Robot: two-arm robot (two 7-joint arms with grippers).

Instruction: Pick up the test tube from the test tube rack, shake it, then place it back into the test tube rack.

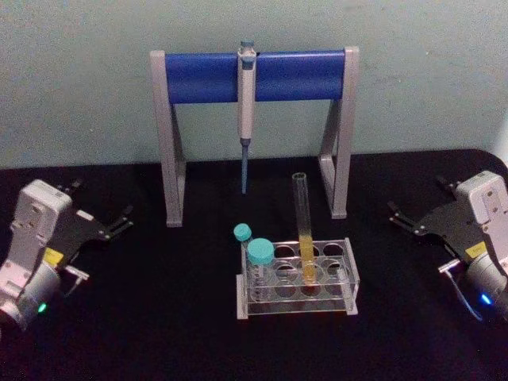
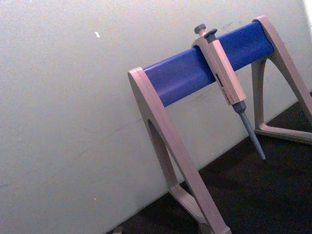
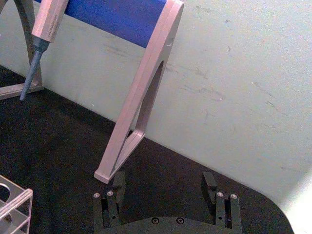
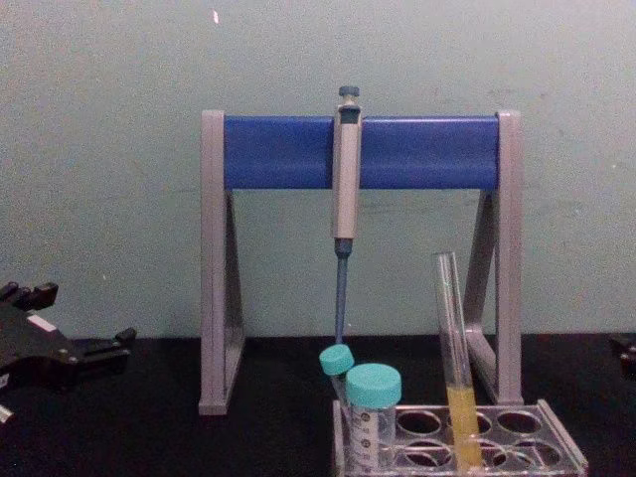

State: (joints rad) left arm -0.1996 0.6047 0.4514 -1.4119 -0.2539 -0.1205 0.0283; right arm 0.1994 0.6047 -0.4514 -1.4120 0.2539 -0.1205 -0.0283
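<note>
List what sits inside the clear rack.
The rack holds the long glass tube with yellow liquid and two teal-capped tubes at its left end. The other holes look empty. The capped tubes' contents cannot be told.

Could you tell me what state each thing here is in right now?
test tube, uncapped, leaning in the test tube rack, part-filled with yellow liquid
teal-capped tubes, capped, in the rack
pipette, hanging on the stand
left end effector, open, empty
right end effector, open, empty

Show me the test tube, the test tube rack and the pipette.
test tube [image 1: 302,206], head view, clear glass at mid-height.
test tube rack [image 1: 353,279], head view, right end wall.
pipette [image 4: 346,179], chest view, grey body.
</note>
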